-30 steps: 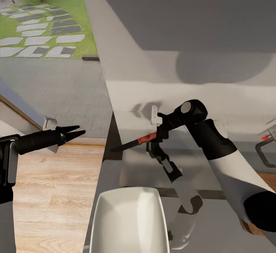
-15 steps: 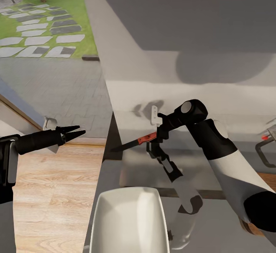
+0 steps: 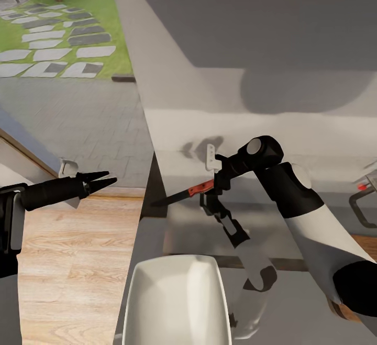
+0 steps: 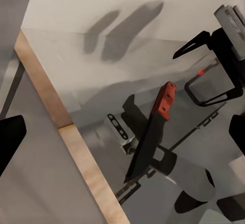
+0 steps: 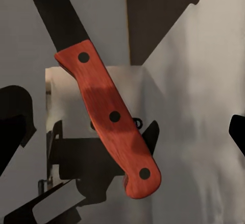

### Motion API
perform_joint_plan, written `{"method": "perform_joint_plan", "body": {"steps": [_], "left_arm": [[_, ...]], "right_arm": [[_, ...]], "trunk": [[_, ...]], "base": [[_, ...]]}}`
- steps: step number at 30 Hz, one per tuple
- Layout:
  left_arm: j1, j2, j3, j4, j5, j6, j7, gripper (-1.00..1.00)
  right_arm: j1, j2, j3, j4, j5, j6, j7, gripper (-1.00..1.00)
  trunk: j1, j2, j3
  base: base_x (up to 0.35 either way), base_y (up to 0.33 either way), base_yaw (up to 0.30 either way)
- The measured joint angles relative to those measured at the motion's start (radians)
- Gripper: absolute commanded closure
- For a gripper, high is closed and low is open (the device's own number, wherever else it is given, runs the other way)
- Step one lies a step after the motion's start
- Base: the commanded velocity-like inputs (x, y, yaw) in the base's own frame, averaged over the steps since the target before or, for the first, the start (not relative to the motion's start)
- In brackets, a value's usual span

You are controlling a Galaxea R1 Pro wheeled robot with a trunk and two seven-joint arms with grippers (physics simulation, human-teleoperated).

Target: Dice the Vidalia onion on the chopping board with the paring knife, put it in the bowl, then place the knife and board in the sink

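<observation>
the right gripper [image 3: 209,187] is clamped on the orange-red handle of the slim dark-bladed paring knife [image 3: 184,193], held above the smooth grey countertop [image 3: 314,298], beyond the shallow white square bowl [image 3: 175,303]. the left gripper [image 3: 104,180], fingers wide open, hangs over the wooden floor [image 3: 73,266].

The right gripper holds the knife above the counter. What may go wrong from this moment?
1. The right gripper holds the knife only by the end of its red handle; the long blade sticks out sideways, so it may twist or slip free.
2. The blade tip reaches toward the counter's left end; a drop there might send the knife to the wooden floor.
3. The white bowl sits just in front; a falling knife might strike it.
</observation>
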Motion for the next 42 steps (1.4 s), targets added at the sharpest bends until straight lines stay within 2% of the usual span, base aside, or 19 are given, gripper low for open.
{"method": "perform_joint_plan", "body": {"steps": [11, 42], "left_arm": [[0.000, 0.000, 0.000, 0.001, 0.000, 0.000, 0.000, -1.00], [-0.001, 0.000, 0.000, 0.001, -0.001, -0.001, 0.000, -1.00]], "right_arm": [[0.000, 0.000, -0.003, 0.000, 0.001, 0.002, -0.002, -1.00], [0.000, 0.000, -0.004, 0.000, 0.001, 0.003, -0.009, -1.00]], "trunk": [[0.000, 0.000, -0.005], [0.000, 0.000, -0.054]], "base": [[0.000, 0.000, 0.000], [0.000, 0.000, 0.000]]}}
